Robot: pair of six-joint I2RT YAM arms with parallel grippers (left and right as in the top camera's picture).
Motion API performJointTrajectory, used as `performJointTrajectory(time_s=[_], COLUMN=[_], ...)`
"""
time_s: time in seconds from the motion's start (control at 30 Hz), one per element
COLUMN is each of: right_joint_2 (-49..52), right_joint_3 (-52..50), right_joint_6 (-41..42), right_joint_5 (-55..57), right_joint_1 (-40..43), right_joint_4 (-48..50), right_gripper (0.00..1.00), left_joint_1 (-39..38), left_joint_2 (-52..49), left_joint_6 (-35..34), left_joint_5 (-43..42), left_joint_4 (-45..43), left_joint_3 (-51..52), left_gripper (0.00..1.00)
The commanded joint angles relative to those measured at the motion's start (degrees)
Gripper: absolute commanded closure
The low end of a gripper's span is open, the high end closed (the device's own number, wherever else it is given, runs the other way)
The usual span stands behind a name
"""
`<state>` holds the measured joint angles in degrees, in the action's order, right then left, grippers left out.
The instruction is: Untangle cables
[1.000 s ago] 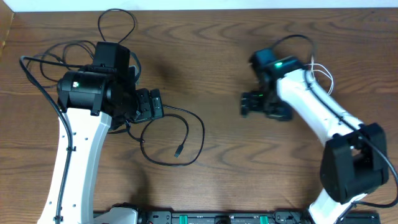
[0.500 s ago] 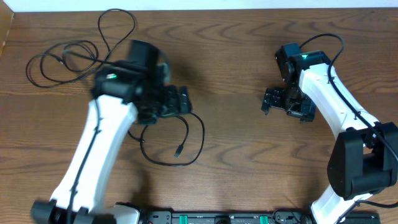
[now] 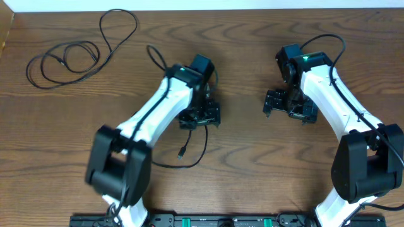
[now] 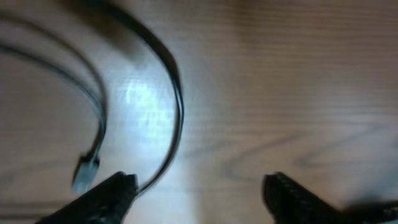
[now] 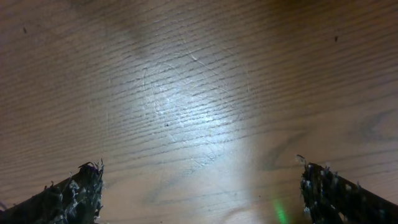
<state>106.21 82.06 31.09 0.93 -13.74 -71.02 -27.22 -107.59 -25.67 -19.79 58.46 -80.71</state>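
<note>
Holds left fingers (image 4: 106, 198) apart, empty, above a black cable (image 4: 177, 106) and its plug (image 4: 84, 171). Holds right fingers (image 5: 68, 196) wide over the worktop (image 5: 199, 93). Shows 1 coiled cable (image 3: 63, 58) at far left.

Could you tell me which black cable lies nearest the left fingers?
The cable curving by the left fingers; the other cable lies coiled far away.

the overhead view is evenly lit and mostly sharp, with soft shadows on the table (image 3: 240, 176) beside the arms; the left arm (image 3: 158, 113) looks slightly smeared. the left wrist view is dim and blurred, with a pale glare patch beside the black cable (image 4: 177, 106). the right wrist view is crisp, brightest mid-frame, darker toward the top corners.
</note>
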Motion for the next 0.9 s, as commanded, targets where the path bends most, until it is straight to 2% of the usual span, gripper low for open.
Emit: performJointTrajectory(time_s=[0.0, 0.13, 0.2, 0.3, 0.5, 0.63, 0.87], right_joint_2=[-1.0, -1.0, -1.0, -1.0, -1.0, -1.0, -1.0], right_joint_3=[0.6, 0.6, 0.6, 0.6, 0.6, 0.6, 0.6], right_joint_6=[-0.5, -0.5, -0.5, -0.5, -0.5, -0.5, -0.5], right_joint_5=[0.5, 0.9, 0.9, 0.9, 0.9, 0.9, 0.9], right_joint_1=[-0.1, -0.1, -0.1, -0.1, -0.1, -0.1, -0.2], right_joint_4=[0.1, 0.1, 0.1, 0.2, 0.1, 0.1, 0.1], right_gripper=[0.01, 0.01, 0.01, 0.01, 0.01, 0.01, 0.01], left_joint_1=[0.4, 0.6, 0.6, 0.6, 0.3, 0.3, 0.0], left_joint_2=[-3.6, -5.8, -6.7, -8.0, -9.2, -9.2, -9.2], left_joint_6=[-4.1, -6.5, -8.1, -10.5, -10.6, -11.1, -13.5], left_joint_5=[2.7, 8.2, 8.7, 8.7, 8.7, 8.8, 9.8], left_joint_4=[-1.2, -2.9, -3.7, -5.0, -6.7, -8.3, -11.1], left_joint_3=[0.1, 0.1, 0.1, 0.1, 0.1, 0.2, 1.4], left_gripper=[0.35, 0.43, 0.51, 0.52, 0.52, 0.59, 0.59])
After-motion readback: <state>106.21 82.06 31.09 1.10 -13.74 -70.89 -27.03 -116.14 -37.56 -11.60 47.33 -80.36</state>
